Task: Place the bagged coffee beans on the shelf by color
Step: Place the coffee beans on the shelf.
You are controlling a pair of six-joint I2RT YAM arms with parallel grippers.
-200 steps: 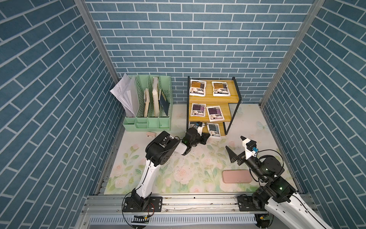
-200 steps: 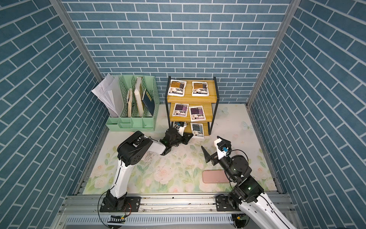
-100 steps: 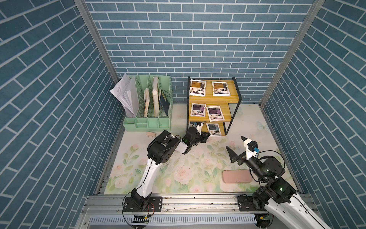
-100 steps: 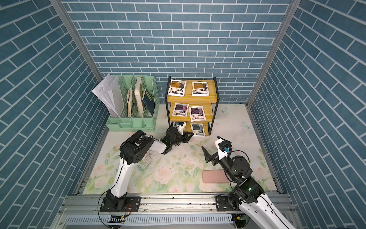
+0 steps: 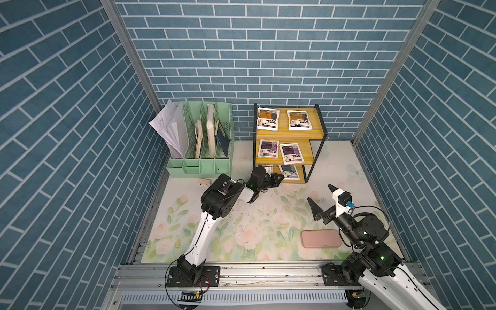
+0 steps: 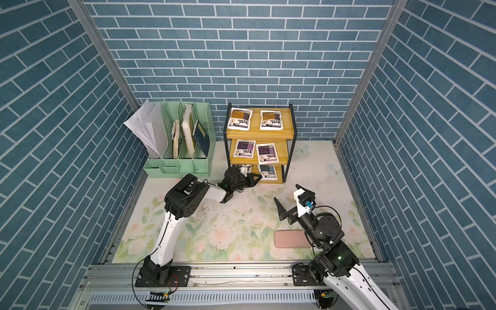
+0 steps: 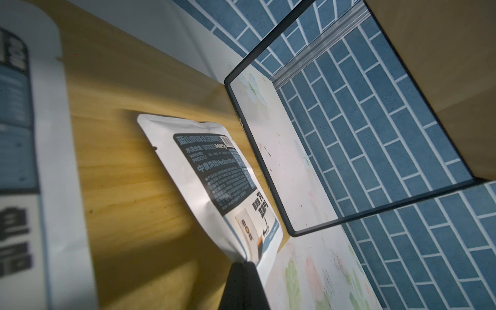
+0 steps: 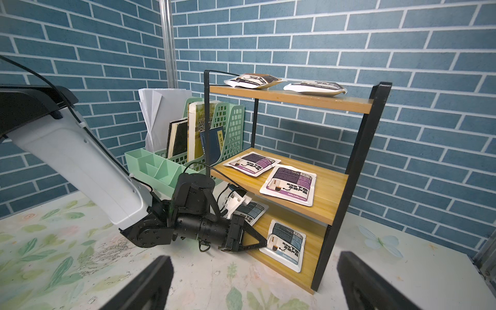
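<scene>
Since the floral bench [image 5: 268, 220] must keep everything within reach of both arms, the shelf [image 5: 290, 133] stands at its far edge against the brick wall. Its three yellow boards sit one directly above another, and each tier can be loaded from the front. Just beside it, on the left arm's side, the mint-green file organizer [image 5: 198, 170] holds papers and books and plays no part in the job. Nor does the pink case [image 5: 320, 239], lying flat on the bench near the right arm. All six bagged coffee beans [image 5: 298, 120] are on the shelf, one colour to a tier, as the task asks. Two orange-brown pouches [image 5: 267, 118] lie side by side on top, and two purple pouches [image 5: 291, 153] lie on the middle board with corners close together. Two grey-blue pouches [image 8: 285, 244] lie on the bottom board, one half hidden behind the left arm. The left gripper [image 8: 264, 243] reaches in low to clear the middle board, its jaws closed to a point that meets the near edge of the forward grey-blue pouch. I judge it is nudging that pouch square rather than carrying it, though whether a sliver of the edge is pinched cannot be told. The right gripper [image 5: 320, 193] hangs spread wide and empty above the bench, well apart from the shelf, probably parked out of the way.
</scene>
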